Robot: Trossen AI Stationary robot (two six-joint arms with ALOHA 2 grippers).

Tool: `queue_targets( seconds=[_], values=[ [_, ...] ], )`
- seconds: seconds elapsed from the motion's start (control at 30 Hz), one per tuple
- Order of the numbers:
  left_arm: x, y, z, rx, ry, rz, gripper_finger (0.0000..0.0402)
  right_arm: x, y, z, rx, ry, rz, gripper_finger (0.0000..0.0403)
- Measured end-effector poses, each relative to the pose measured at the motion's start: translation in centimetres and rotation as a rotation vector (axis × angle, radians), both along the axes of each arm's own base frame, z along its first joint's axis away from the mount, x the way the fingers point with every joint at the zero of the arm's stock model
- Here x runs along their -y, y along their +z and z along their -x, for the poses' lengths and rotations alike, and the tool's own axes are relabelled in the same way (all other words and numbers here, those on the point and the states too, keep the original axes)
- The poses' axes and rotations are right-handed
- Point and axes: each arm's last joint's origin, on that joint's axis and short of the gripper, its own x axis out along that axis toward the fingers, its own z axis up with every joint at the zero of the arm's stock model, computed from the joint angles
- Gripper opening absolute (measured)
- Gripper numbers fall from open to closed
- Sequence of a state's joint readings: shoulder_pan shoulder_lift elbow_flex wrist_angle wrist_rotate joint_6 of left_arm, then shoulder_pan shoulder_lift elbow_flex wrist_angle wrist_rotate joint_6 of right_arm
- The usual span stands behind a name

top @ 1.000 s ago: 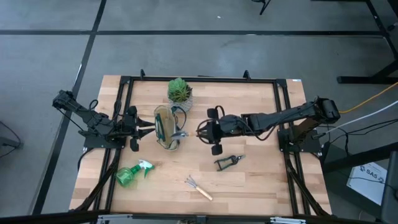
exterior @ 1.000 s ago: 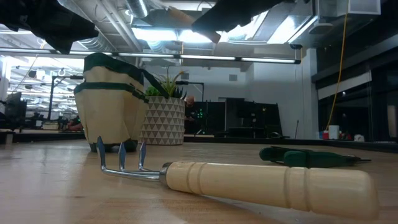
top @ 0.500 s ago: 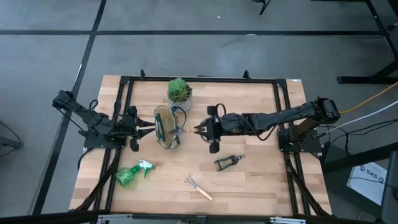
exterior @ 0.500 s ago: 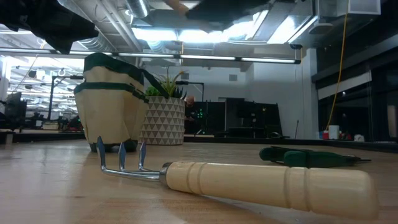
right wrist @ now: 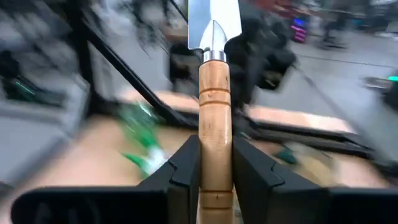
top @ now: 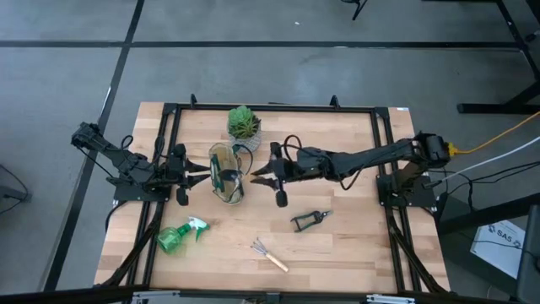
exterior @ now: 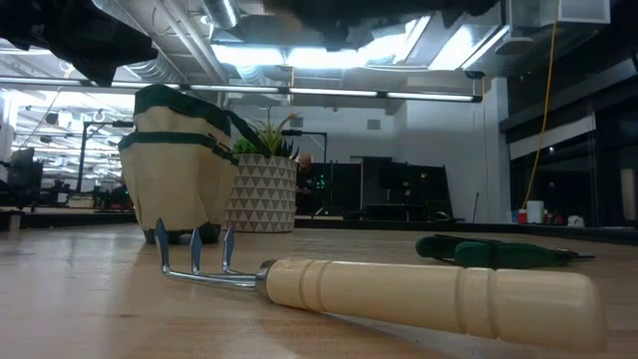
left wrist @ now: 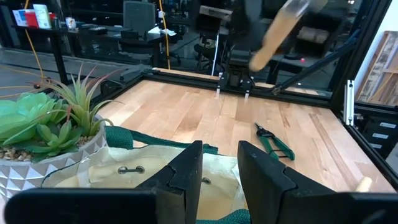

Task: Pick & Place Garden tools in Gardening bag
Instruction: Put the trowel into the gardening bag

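Right gripper (top: 257, 176) grips the trowel (right wrist: 214, 112) and has moved up beside the gardening bag (top: 226, 173); you can probably drop it in. Left gripper (top: 202, 174) is part open and empty near the bag's rim.

The desk (top: 337, 245) has a light wood top with a black frame around it. A cream bag (top: 225, 173) with green trim stands on it near the middle. Just behind the bag sits a green plant (top: 244, 123) in a white patterned pot. A green spray bottle (top: 180, 235) lies at the front on the left. A small rake (top: 269, 255) with a wooden handle lies at the front. Green-handled shears (top: 310, 219) lie near the rake, a little further back.
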State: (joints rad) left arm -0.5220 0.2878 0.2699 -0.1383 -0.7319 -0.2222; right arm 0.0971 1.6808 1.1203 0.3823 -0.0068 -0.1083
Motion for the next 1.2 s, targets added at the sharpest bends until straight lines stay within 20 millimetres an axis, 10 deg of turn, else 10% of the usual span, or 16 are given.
queue_targets(
  seconds=[0.87,1.2],
  values=[
    [0.0,0.0,0.0,0.0,0.0,0.0,0.0098,4.2,1.3,-3.3,-0.34,-0.057,0.666,0.0077],
    [0.0,0.0,0.0,0.0,0.0,0.0,0.0098,5.6,0.7,-2.9,-0.412,-0.194,0.355,0.0077]
  ],
)
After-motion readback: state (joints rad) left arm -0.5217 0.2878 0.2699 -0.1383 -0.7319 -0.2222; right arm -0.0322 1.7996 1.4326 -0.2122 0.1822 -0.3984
